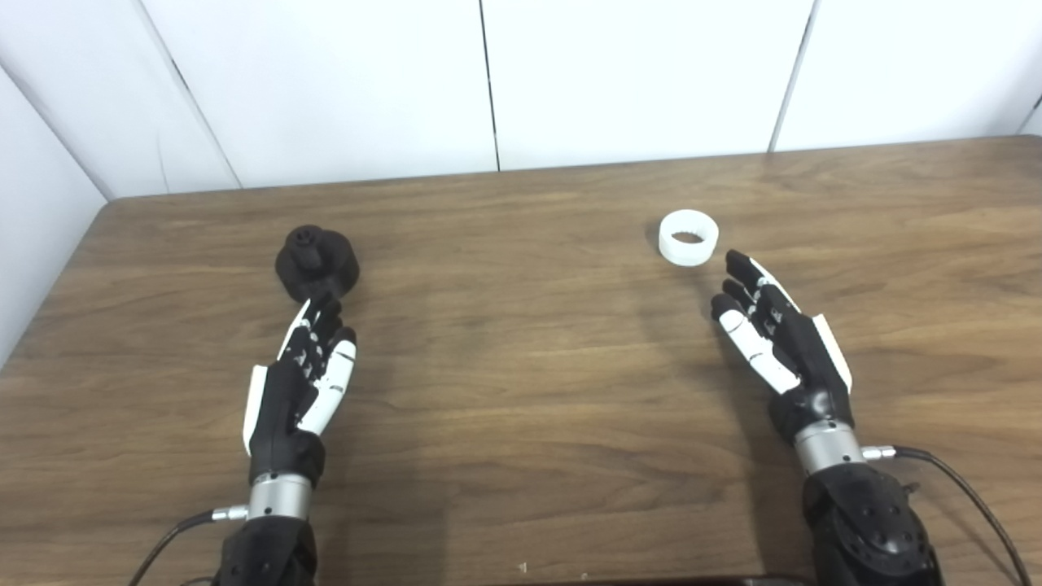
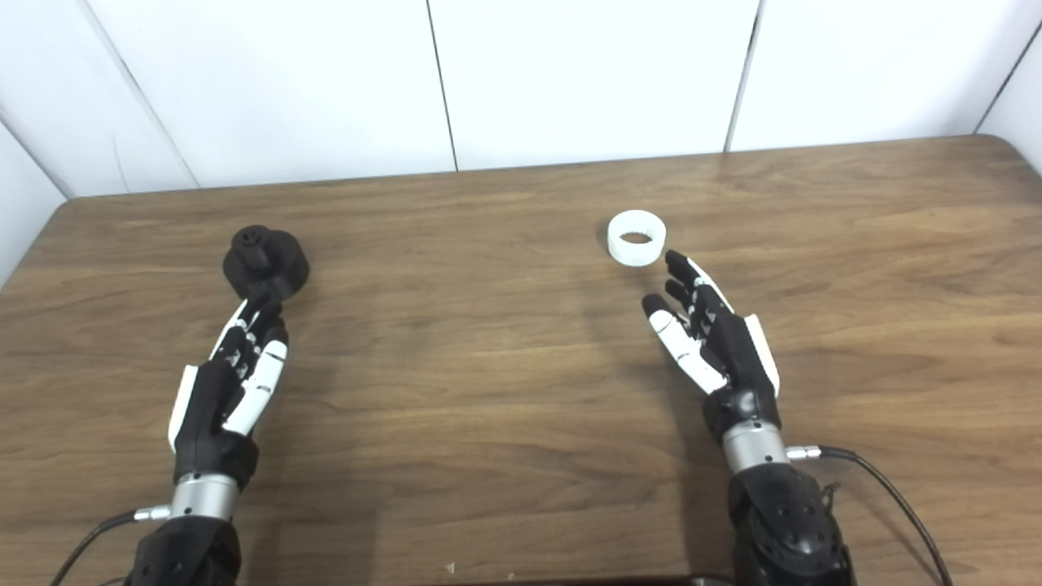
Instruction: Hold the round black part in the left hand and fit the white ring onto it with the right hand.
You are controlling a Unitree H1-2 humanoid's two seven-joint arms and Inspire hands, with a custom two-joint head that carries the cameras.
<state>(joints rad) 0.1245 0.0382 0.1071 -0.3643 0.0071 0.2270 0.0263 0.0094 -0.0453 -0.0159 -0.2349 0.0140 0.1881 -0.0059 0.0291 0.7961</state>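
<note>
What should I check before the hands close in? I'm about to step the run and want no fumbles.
1. Left hand open, holding nothing: ok.
2. Right hand open, holding nothing: ok.
3. Black part on the table, just beyond the left fingertips, not yet grasped: ok.
4. White ring lying flat, opening up, just beyond the right fingertips: ok.
5. Nothing lying between either hand and its target: ok.
6. Whether the ring fits the part's raised hub: cannot tell.
</note>
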